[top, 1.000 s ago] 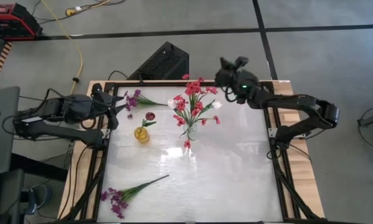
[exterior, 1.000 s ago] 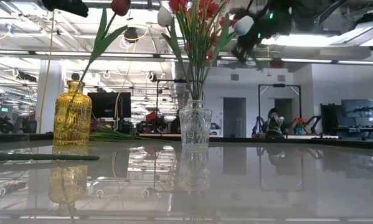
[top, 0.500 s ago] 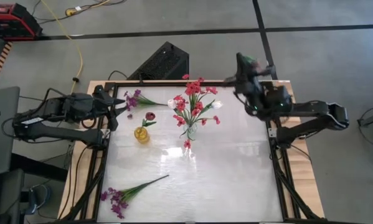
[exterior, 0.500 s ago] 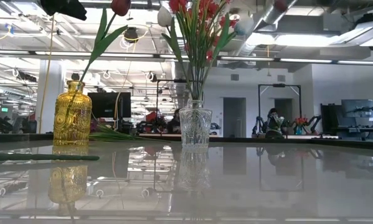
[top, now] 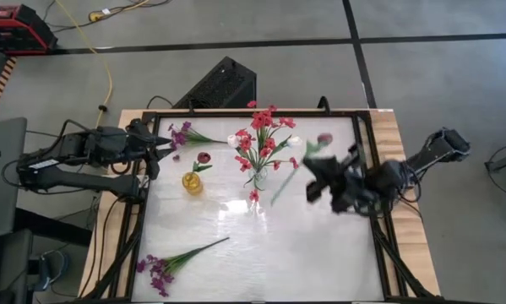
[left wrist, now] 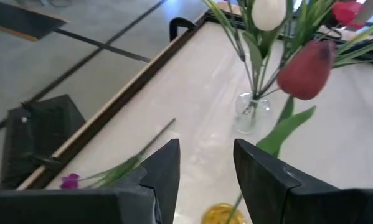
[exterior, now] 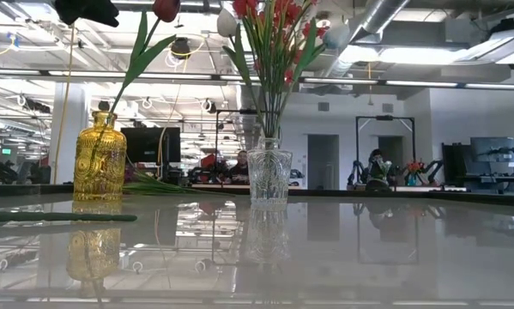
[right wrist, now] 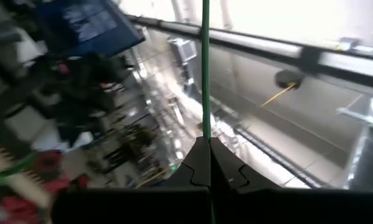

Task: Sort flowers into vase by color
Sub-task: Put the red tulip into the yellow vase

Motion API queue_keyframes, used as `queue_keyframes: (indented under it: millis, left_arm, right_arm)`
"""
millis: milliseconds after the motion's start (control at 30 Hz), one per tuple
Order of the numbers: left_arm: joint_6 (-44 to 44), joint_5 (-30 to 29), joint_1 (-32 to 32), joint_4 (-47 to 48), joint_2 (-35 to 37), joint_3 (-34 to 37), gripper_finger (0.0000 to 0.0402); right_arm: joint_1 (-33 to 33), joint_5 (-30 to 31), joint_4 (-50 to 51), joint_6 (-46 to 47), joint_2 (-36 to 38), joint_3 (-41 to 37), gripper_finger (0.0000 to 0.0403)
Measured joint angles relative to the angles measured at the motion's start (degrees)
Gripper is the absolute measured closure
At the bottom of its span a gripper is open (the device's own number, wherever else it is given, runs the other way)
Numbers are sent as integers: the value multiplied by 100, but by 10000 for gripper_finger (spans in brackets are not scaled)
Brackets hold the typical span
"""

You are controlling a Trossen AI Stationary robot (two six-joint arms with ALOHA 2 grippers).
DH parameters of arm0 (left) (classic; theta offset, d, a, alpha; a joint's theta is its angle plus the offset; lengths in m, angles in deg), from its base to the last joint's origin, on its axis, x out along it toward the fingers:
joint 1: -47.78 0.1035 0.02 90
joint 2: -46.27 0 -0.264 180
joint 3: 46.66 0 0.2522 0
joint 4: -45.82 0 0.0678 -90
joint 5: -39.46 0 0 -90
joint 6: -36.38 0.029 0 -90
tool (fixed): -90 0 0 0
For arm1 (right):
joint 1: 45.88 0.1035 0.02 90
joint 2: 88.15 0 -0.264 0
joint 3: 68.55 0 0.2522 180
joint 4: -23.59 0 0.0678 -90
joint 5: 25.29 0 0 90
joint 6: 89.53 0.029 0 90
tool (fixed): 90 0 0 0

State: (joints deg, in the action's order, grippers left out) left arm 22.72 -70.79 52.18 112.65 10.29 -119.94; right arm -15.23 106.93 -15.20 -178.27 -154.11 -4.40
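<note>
My right gripper point(top: 313, 176) hangs blurred over the table, right of the clear vase point(top: 259, 178), shut on a green-stemmed flower with a maroon bud point(top: 324, 138). The clear vase point(exterior: 268, 174) holds red-pink sprigs point(top: 259, 139) and white buds. A yellow vase point(top: 192, 182) carries one maroon bud point(left wrist: 306, 61). My left gripper point(left wrist: 205, 168) is open at the far-left corner, beside a purple sprig point(top: 183, 133) lying flat. Another purple sprig point(top: 164, 264) lies at the near left. My right gripper pinches the thin green stem point(right wrist: 205, 134) between its two shut fingertips point(right wrist: 195, 163). The stem runs straight out ahead of the fingers. In the high view the flower slants from its bud down to a free stem end point(top: 275, 201). It does not show at table height in the low view.
The table's right side and near right are bare white surface point(top: 320, 253). A black box point(top: 219, 84) sits beyond the far edge. The wooden table rim point(top: 396, 127) and black frame rails border the work area. The yellow vase point(exterior: 99, 157) stands left of the clear vase.
My right gripper has swung from the far edge, beside the bouquet's right side, out to the right and then toward the near edge, turning as it went. It has carried the maroon-bud flower along. It has left the low view's top. The vases have kept still.
</note>
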Motion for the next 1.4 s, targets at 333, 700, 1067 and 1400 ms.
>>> queue_keyframes:
  millis: [333, 700, 1067, 1400]
  left_arm:
    - [1000, -1340, 300, -2150, -329, 4, 262]
    - [-138, 617, 653, -2570, -508, -700, 262]
    - [-1825, 2554, -114, -2313, -578, -960, 262]
    - [-2123, 1278, -2482, -2949, -992, -385, 262]
  right_arm:
    - [1453, 2750, 1213, 1960, -640, 0, 386]
    - [1624, 2961, 3222, 3963, -1652, 0, 386]
    - [1460, 2942, 2958, 3496, -2570, 0, 385]
    - [1401, 2922, 2920, 3317, -3069, 4, 385]
